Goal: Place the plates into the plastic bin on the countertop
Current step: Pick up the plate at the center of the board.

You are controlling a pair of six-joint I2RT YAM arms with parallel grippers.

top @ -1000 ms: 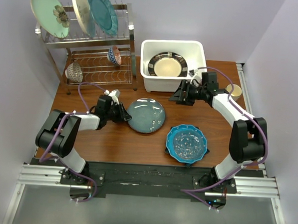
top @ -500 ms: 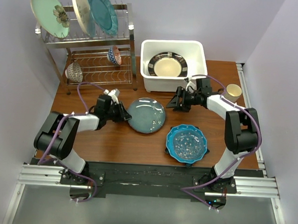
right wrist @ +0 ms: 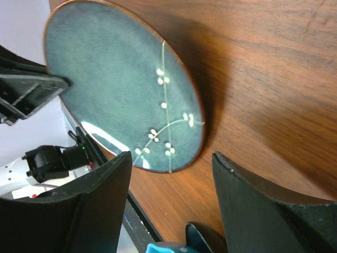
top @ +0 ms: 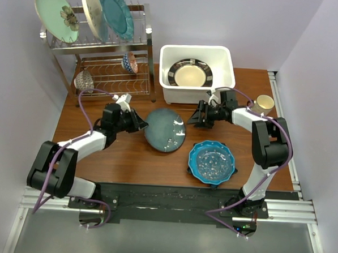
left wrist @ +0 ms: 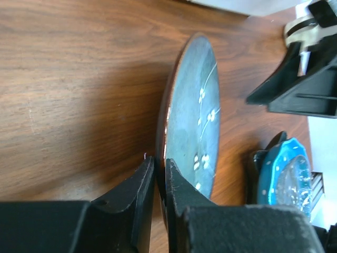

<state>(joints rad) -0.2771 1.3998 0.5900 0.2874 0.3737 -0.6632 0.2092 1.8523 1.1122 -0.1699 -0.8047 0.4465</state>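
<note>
Six plates in all; one dark-rimmed cream plate (top: 190, 75) flat inside the plastic bin (top: 182, 96), itself at the far side of the countertop (top: 133, 158); one slate-blue plate (top: 166, 130) just in front of the bin, tilted; one blue scalloped plate (top: 212, 161) further in front, flat on something dark; three upright in the wire rack (top: 112, 78) left of the bin: mint plate (top: 56, 13), cream plate (top: 91, 12), teal plate (top: 115, 11).

Two small bowls (top: 130, 62) low in that rack; one cup (top: 265, 102) right of the bin.

Two grippers; left gripper (left wrist: 158, 161) pinched tight on the slate-blue plate's brown rim, plain only from its own wrist; right gripper (right wrist: 171, 155) spread wide, empty, close under the bin's front wall, just beside that plate's right edge; touching or not, cannot tell.

From both wrists, shows a white blossom sprig across the plate's face.

Only a narrow strip of bare wood between tilted plate and bin; broader wood left of the bin, under the left arm.
</note>
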